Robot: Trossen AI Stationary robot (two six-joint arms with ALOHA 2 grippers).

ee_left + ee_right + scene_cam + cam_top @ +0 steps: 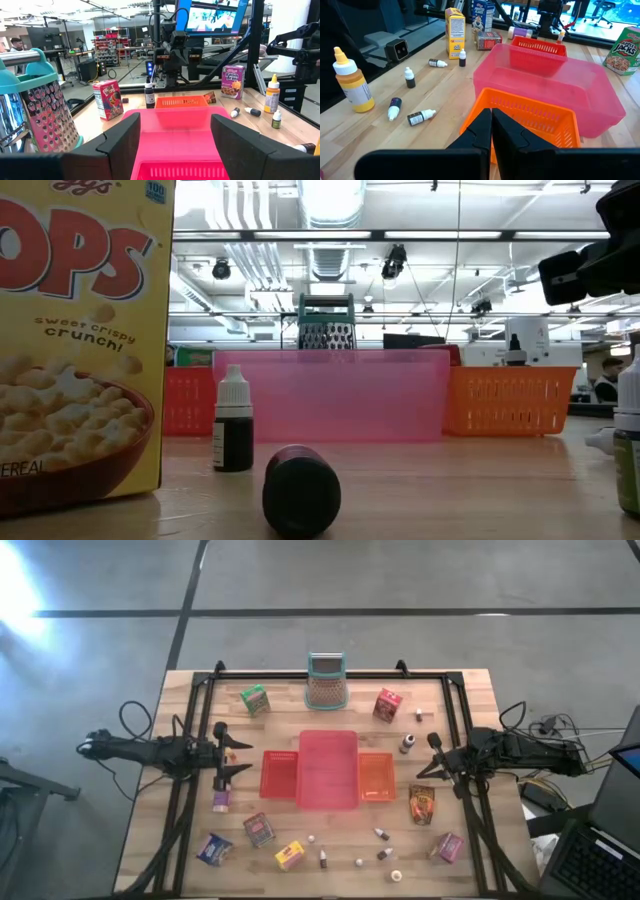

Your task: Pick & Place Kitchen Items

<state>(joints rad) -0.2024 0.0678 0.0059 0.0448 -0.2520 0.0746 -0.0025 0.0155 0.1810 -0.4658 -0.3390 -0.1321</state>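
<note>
Nothing is in hand yet. The left gripper (222, 752) hangs over the left side of the desk (330, 870), its fingers spread and empty, facing across the pink tray (328, 770) in the middle. The right gripper (434, 755) hovers on the opposite side with its fingers pinched together on nothing, looking over the orange tray (376, 778) that sits against the pink one. A red tray (279, 773) flanks the pink one on the left, and all three trays look empty.

The kitchen items lie scattered around them. A small purple-capped thing (221, 801) sits on the desk just near of the left gripper. Farther toward the near edge are a blue box (214, 849), a dark red box (259, 829) and a yellow box (290, 856), with several tiny bottles (382, 834) strewn to their right. On the right side lie an orange packet (422, 804) and a pink box (449, 846). At the far side stand a green box (255, 699) and a red box (387, 704), either side of the grater-like mesh holder (326, 681), with a dark bottle (407, 744) near the orange tray.

I'd judge this as the choosing stage, before the first pick. The left arm seems best placed: it would need to drop toward the purple-capped item, straddle it and close. The right would have to open before reaching for the packet or the bottle.
</note>
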